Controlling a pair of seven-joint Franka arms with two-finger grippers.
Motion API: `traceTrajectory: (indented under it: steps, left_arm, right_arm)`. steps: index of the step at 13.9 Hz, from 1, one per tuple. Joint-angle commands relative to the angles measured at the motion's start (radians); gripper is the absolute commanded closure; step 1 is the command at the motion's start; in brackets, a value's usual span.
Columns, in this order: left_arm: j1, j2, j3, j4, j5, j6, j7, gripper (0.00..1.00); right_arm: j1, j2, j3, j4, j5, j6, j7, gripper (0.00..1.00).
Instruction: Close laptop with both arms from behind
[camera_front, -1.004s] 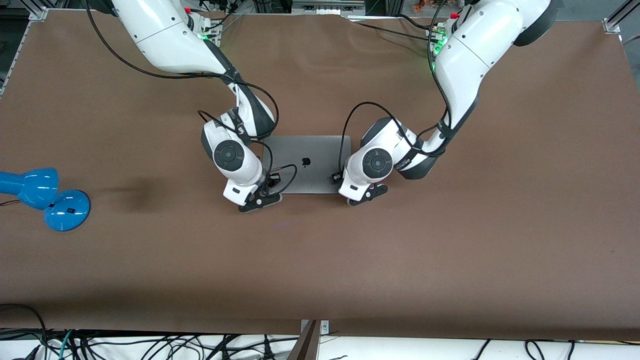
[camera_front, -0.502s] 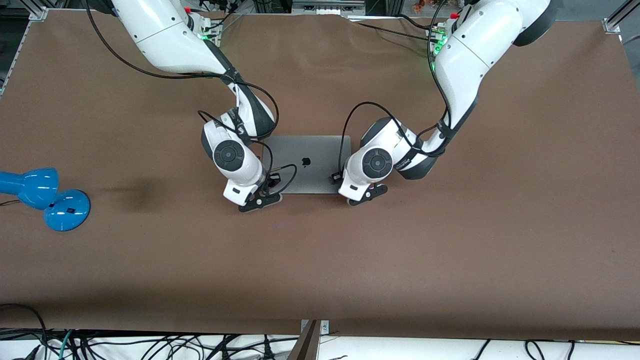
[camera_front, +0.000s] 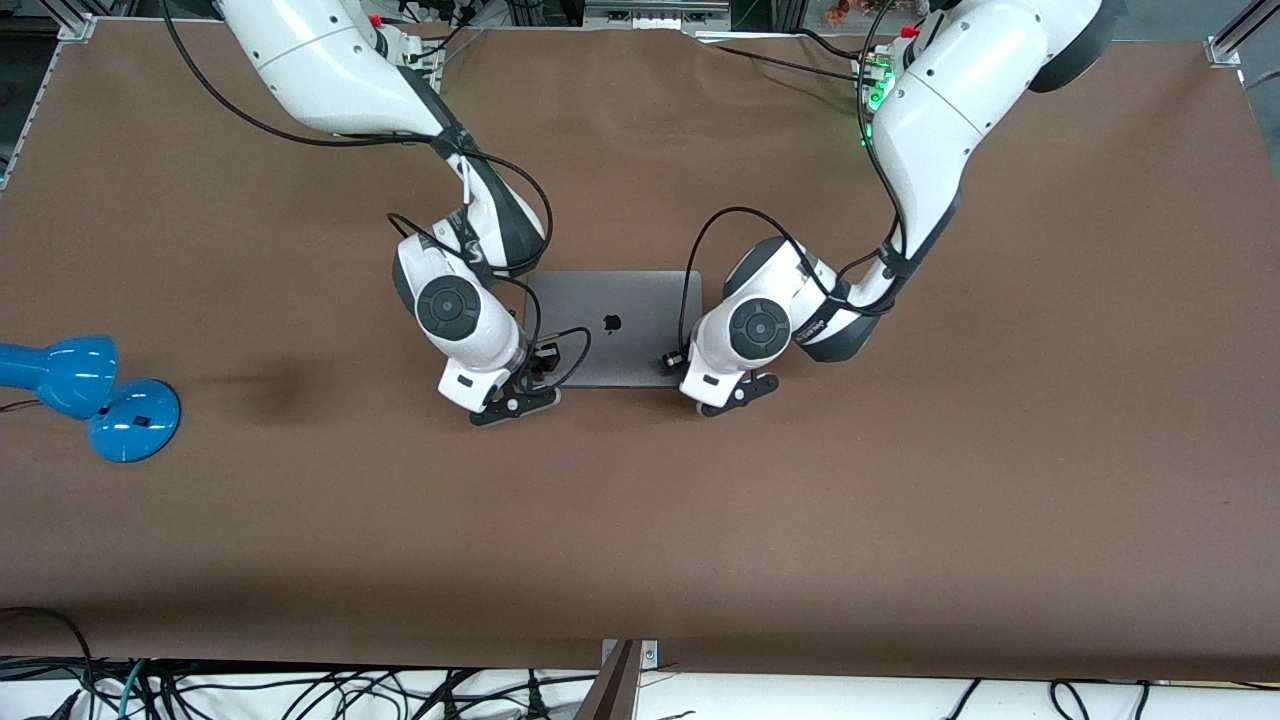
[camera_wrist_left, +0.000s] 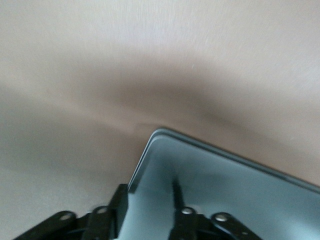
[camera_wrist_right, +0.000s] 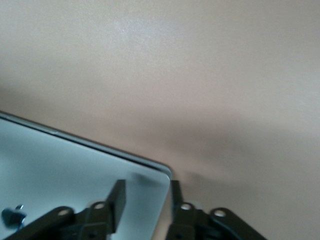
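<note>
The slim grey-silver metal laptop (camera_front: 612, 328) lies shut and flat near the middle of the brown table (camera_front: 900, 520), its lid with the black apple logo facing up. The right arm's black two-finger gripper (camera_front: 513, 399) sits at the laptop's corner nearest the front camera toward the right arm's end of the table; in the right wrist view its two short fingers (camera_wrist_right: 117, 197) stand slightly parted with the rounded lid corner (camera_wrist_right: 162, 175) between them, one finger over the lid and the other just off its edge, holding nothing. The left arm's black gripper (camera_front: 733, 392) is at the matching corner toward the left arm's end; in the left wrist view one finger (camera_wrist_left: 120, 200) lies just outside the laptop's (camera_wrist_left: 215, 185) side edge and the other over the lid, also slightly parted and empty, though the blur there makes it hard to say whether either pad touches the metal. Bare brown surface runs wide from the laptop's front edge toward the front camera. A glossy blue desk lamp (camera_front: 85, 395) with a round base stands well apart at the right arm's end of the table.
</note>
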Motion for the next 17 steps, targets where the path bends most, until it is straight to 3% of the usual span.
traceTrajectory:
  steps: [1,6,9,14,17]
  left_arm:
    - [0.018,-0.062,0.000,0.000,0.034,-0.042,0.031,0.00]
    - [0.084,-0.220,-0.001,-0.014,0.021,-0.240,0.201,0.00]
    - [0.139,-0.321,-0.003,-0.019,-0.003,-0.354,0.338,0.00]
    - [0.225,-0.527,-0.003,-0.117,-0.015,-0.406,0.500,0.00]
    - [0.320,-0.650,-0.001,-0.135,-0.046,-0.510,0.681,0.00]
  right_arm:
    - [-0.024,-0.094,0.005,-0.004,0.010,-0.128,0.003,0.00]
    - [-0.092,-0.282,0.005,0.048,0.008,-0.391,0.127,0.00]
    - [-0.158,-0.328,0.008,0.114,0.007,-0.527,0.134,0.00]
    - [-0.265,-0.444,0.008,0.120,0.002,-0.622,0.123,0.00]
    - [-0.302,-0.481,0.008,0.119,-0.002,-0.639,0.117,0.00]
